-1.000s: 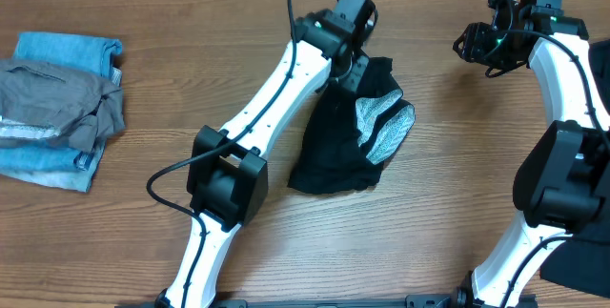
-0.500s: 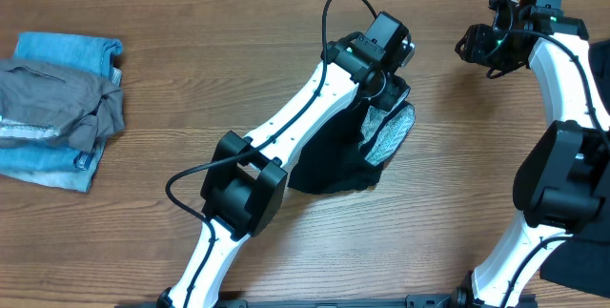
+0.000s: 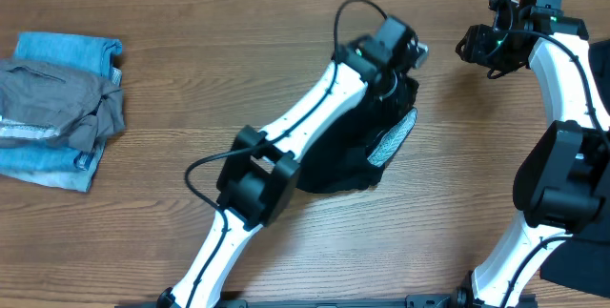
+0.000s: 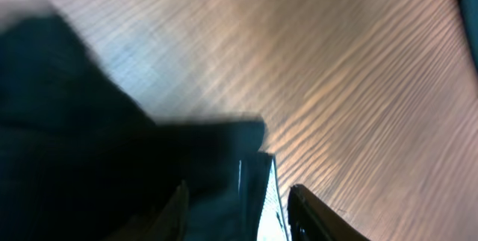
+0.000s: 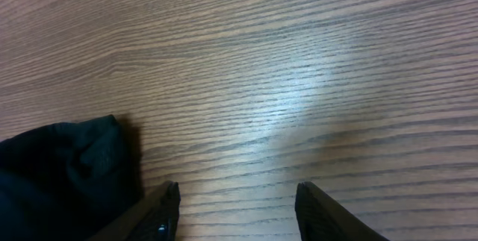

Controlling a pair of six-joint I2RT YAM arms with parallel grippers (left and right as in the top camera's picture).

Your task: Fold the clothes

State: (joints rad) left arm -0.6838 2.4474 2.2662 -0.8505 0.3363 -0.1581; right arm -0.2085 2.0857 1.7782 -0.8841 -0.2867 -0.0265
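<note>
The black garment (image 3: 345, 151) lies crumpled at the table's middle, with a strip of its whitish lining (image 3: 391, 138) showing on the right side. My left gripper (image 3: 398, 68) is at the garment's far edge. In the left wrist view, black fabric (image 4: 112, 144) with a pale edge lies between the open fingers (image 4: 239, 215), not held. My right gripper (image 3: 472, 46) is open and empty over bare wood at the far right. In the right wrist view (image 5: 235, 211), a corner of the black fabric (image 5: 60, 174) shows at lower left.
A pile of folded blue and grey clothes (image 3: 57, 108) sits at the left edge of the table. The wooden table top (image 3: 191, 51) shows between that pile and the black garment.
My left gripper has moved right with the garment's far edge, and black fabric now covers more of the whitish lining. The right arm has not moved.
</note>
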